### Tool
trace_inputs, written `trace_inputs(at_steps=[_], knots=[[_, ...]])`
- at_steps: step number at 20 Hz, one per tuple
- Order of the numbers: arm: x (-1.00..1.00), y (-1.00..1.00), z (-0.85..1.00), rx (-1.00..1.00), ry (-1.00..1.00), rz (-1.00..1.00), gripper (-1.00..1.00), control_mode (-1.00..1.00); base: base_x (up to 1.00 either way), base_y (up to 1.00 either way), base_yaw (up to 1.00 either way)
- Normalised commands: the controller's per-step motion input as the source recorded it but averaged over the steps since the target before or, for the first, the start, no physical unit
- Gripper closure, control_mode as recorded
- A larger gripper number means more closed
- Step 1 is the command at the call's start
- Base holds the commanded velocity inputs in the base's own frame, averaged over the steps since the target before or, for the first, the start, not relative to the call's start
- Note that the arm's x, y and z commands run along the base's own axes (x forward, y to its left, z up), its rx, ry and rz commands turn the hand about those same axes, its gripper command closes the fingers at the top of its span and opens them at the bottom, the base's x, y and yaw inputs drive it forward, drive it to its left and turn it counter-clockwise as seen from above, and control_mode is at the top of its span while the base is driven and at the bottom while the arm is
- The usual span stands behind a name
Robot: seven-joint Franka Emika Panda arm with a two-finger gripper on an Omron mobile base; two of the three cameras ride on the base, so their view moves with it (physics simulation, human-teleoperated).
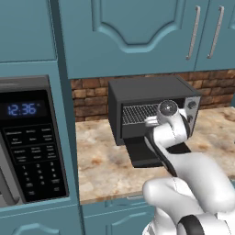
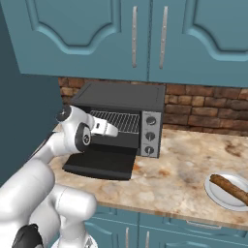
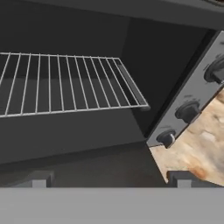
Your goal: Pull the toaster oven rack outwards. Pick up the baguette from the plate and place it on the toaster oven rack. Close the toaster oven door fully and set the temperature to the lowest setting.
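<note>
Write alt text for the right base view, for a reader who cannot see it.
A white robot arm reaches its open gripper into a toaster oven whose toaster oven door lies folded down, a wire toaster oven rack inside. To the right on the stone counter, a baguette lies on a white plate.

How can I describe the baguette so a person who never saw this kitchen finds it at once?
Start at the toaster oven on the stone counter, then look far along the counter on the side of its knobs. There a white plate lies near the front edge. The baguette is the long brown loaf on it.
</note>
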Motion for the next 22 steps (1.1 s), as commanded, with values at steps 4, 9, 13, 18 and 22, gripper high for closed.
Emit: trace_inputs(at_steps=[4,9,13,18,22], knots=[[0.49,0.0,-0.19,0.0,-0.02,-0.04,-1.0,-1.0,0.0,0.0,0.0],[0.52,0.0,-0.2,0.0,-0.03,-0.01,-1.0,-1.0,0.0,0.0,0.0],[0.46,-0.01,-0.09,0.0,-0.01,0.0,-1.0,-1.0,0.0,0.0,0.0],[0.37,0.0,-0.04,0.0,0.0,0.0,-1.0,-1.0,0.0,0.0,0.0],[0.33,0.0,-0.12,-0.01,-0.05,0.0,-1.0,-1.0,0.0,0.0,0.0]])
